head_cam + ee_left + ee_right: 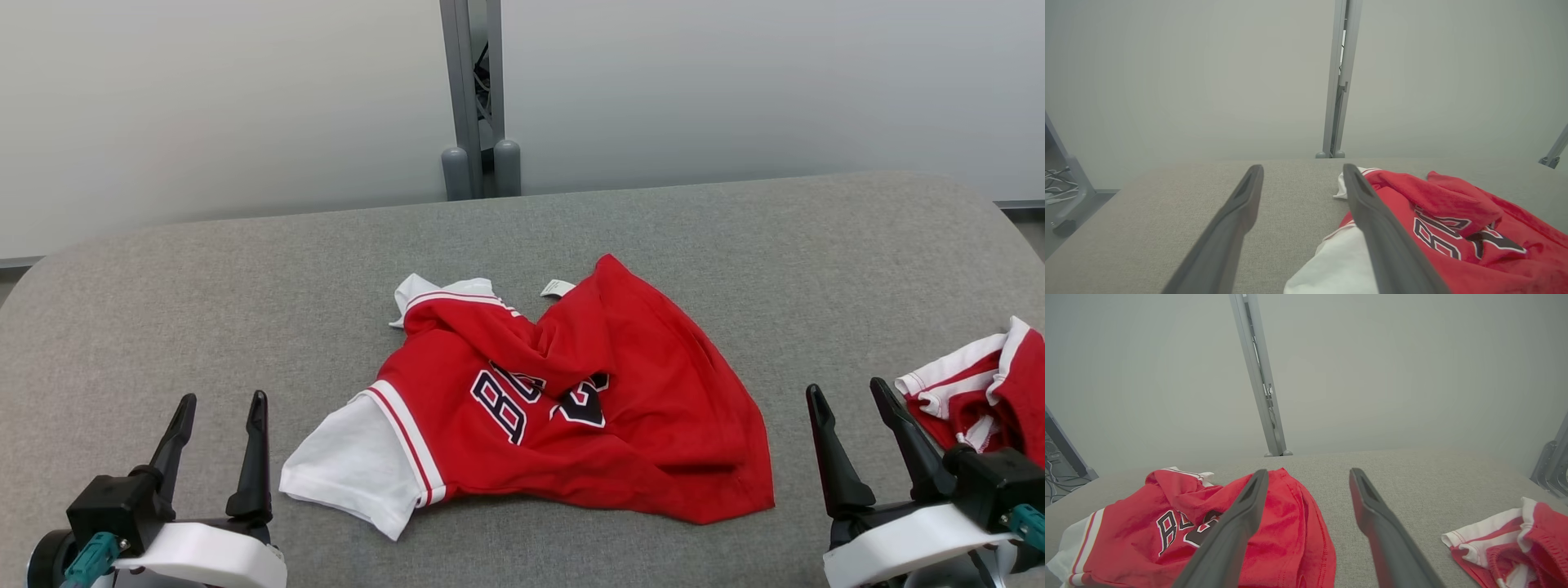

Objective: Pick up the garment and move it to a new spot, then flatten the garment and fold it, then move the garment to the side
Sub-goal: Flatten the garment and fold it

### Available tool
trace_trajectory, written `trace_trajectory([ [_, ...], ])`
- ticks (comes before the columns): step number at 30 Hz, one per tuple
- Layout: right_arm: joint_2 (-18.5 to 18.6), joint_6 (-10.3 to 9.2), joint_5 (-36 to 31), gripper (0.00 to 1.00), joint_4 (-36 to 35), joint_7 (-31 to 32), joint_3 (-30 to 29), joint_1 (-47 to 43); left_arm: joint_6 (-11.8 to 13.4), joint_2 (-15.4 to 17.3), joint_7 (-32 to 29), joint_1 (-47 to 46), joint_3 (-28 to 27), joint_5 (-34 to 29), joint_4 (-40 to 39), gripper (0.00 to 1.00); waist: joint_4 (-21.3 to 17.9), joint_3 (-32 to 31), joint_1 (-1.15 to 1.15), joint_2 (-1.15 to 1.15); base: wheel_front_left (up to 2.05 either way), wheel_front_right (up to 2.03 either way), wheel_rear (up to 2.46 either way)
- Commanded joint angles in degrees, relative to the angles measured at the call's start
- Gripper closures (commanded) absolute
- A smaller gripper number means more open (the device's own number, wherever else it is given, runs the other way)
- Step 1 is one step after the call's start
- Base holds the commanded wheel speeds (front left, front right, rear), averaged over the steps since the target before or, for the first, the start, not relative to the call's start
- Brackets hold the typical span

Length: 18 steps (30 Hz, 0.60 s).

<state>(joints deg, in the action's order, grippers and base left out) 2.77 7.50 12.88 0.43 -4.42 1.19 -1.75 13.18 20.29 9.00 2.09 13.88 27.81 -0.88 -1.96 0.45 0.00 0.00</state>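
A crumpled red garment (571, 408) with white sleeves and dark lettering lies in the middle of the grey table (245, 278). My left gripper (219, 403) stands open at the near left, just left of the white sleeve (359, 465), touching nothing. In the left wrist view the garment (1453, 228) lies to the right of my open left gripper (1300, 171). My right gripper (845, 390) stands open at the near right, beyond the garment's right hem. The right wrist view shows the garment (1180, 526) to the left of, and partly behind, my open right gripper (1308, 473).
A second, smaller red and white cloth (984, 392) lies bunched at the table's right edge, close to my right gripper, and shows in the right wrist view as the cloth (1515, 543). A grey metal post (473, 98) rises behind the table against pale wall panels.
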Motion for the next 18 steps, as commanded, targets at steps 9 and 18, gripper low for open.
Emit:
trace_trajectory([
  [9, 0.3, -0.02, 0.0, 0.0, -0.7, 0.2, -0.3, -0.4, 0.2, 0.9, -0.8, -0.8, -0.1, 0.8, -0.5, 0.0, 0.4, 0.1, 0.0, 0.0, 0.0, 0.0, 0.0],
  [18, 0.3, -0.02, -0.3, 0.0, -1.2, 0.2, 0.7, 0.8, -2.1, 2.0, -10.7, -4.1, 2.9, 3.1, 2.8, 0.0, -0.4, 2.8, 0.0, 0.0, 0.0, 0.0, 0.0],
])
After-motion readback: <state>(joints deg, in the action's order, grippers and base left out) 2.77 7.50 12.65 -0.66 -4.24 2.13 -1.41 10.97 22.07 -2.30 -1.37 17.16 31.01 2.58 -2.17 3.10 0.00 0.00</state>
